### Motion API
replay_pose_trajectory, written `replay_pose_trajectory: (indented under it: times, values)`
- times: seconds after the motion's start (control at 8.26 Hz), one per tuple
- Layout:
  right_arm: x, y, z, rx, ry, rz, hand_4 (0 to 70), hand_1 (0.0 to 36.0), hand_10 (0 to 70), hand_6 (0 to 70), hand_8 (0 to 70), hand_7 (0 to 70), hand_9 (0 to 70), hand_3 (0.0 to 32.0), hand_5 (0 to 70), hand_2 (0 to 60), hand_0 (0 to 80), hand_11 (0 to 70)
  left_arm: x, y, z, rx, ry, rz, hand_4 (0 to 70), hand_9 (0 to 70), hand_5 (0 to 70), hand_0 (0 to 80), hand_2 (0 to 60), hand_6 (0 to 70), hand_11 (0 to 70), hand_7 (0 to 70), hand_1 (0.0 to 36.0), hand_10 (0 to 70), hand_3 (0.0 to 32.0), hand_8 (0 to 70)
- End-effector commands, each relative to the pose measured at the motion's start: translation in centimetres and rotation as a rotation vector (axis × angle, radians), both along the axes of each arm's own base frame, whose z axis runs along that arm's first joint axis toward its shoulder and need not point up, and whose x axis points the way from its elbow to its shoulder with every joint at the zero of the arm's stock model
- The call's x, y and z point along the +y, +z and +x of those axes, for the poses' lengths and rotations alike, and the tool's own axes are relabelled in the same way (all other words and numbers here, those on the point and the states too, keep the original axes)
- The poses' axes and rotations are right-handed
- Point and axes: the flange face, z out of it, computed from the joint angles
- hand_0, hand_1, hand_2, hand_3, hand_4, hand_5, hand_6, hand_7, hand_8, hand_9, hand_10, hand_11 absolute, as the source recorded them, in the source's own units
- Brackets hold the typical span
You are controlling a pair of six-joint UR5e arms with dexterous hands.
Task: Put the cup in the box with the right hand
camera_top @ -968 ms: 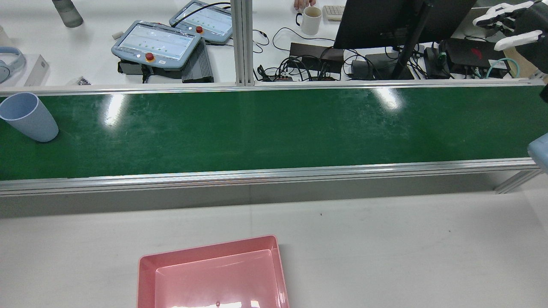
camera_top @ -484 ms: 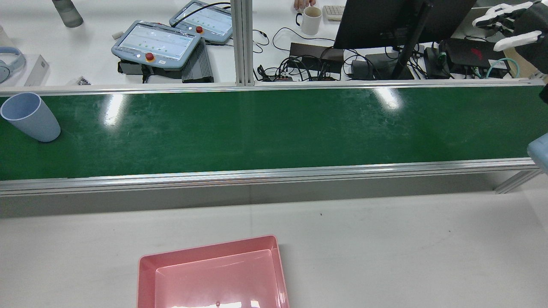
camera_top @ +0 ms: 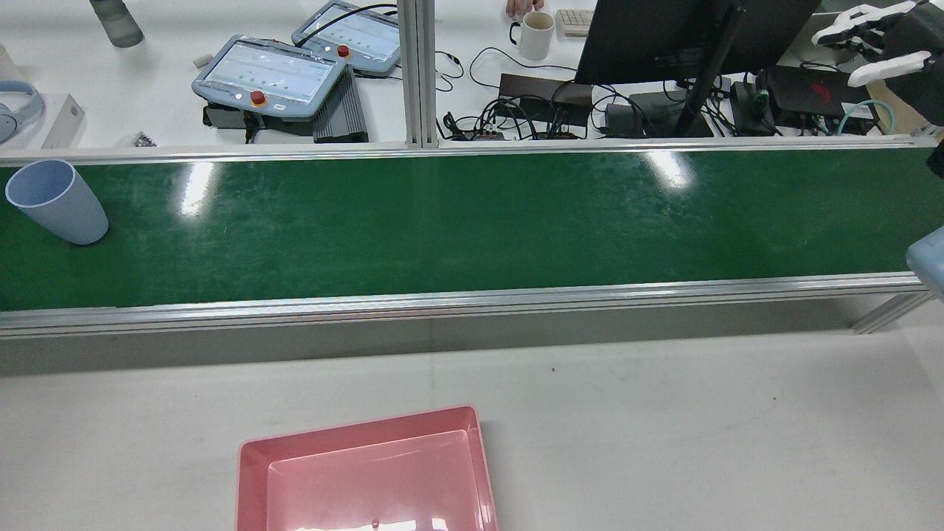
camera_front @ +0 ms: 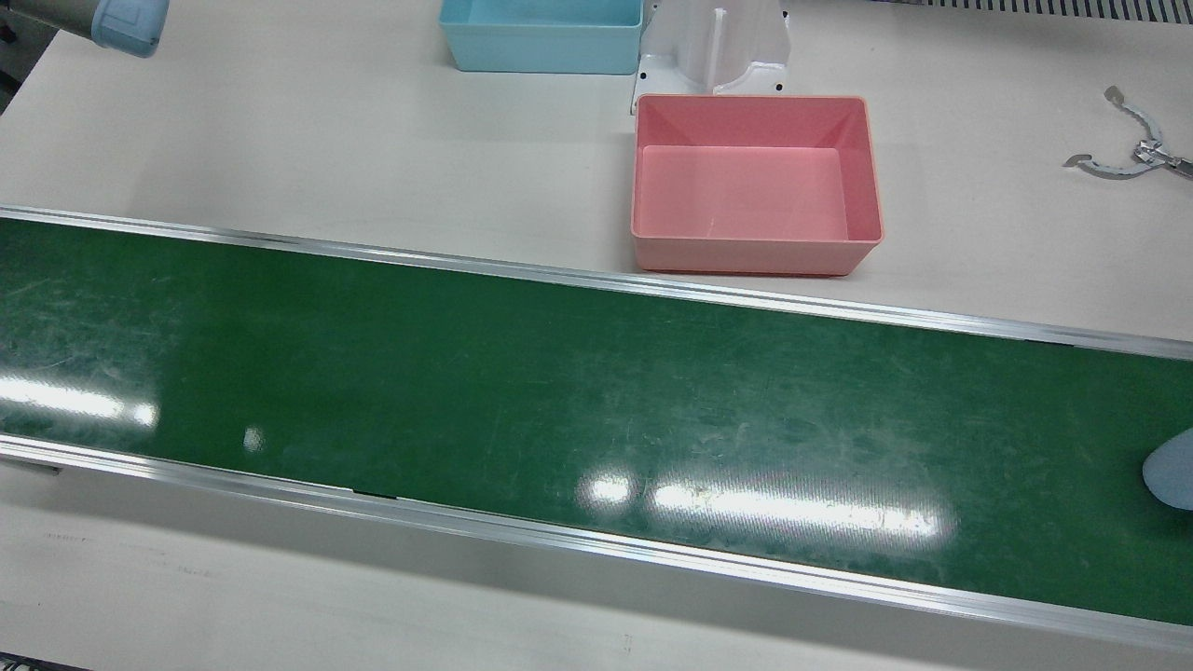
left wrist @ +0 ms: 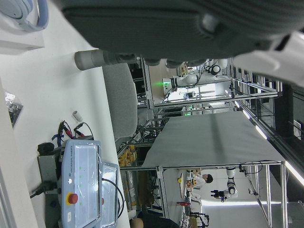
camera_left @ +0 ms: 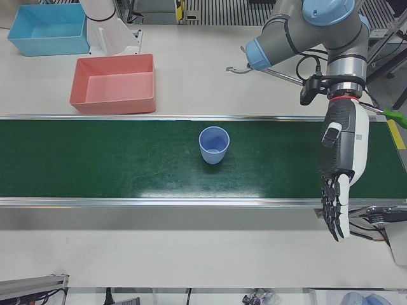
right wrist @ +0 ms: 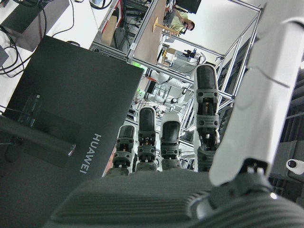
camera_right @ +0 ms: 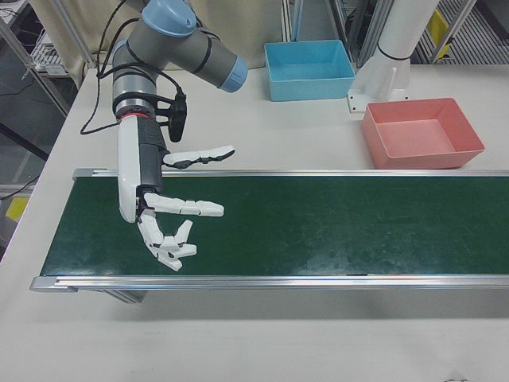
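Standing upright on the green belt (camera_left: 127,159), the blue cup (camera_left: 213,145) sits mid-frame in the left-front view, nearer the belt's far rail than its near one, with bare belt on both sides. In the rear view the cup (camera_top: 56,200) is at the far left edge of the frame. The pink box (camera_left: 114,83) rests on the white table (camera_left: 191,70) at upper left of the left-front view, just beyond the belt's far rail and apart from the cup. A blue bin (camera_left: 47,30) lies further back in the corner.

The left hand (camera_left: 338,184) is held nearly level, fingers toward the near side, at the right of that view, over the belt's near rail, fingers straight and close together, holding nothing, well apart from the cup.

The right hand (camera_right: 163,211) hovers over the belt's left end in the right-front view, fingers spread wide and empty. Clear belt stretches from it toward the right of the frame.
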Motion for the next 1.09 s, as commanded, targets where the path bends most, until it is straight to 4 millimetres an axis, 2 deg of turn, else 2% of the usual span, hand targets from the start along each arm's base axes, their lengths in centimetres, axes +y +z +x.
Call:
replay_pose_trajectory:
  times: [0.0,0.97]
  values:
    - [0.01,-0.15,0.0,-0.001,0.0,0.003,50.4,10.8,13.4,20.9,18.0,70.0,39.2,0.0,6.5,0.0,56.3,20.6,-0.03,-0.03,0.09,0.0,0.001,0.001,0.0,0.0,0.0,0.0,0.0,0.0,0.0,0.0,0.0,0.0,0.0,0.0]
    - [0.01,-0.15,0.0,-0.001,0.0,0.003,51.3,10.7,13.5,21.1,18.5,70.0,39.8,0.0,6.6,0.0,56.2,20.8,-0.01,-0.02,0.0,0.0,0.0,-0.001,0.0,0.0,0.0,0.0,0.0,0.0,0.0,0.0,0.0,0.0,0.0,0.0]
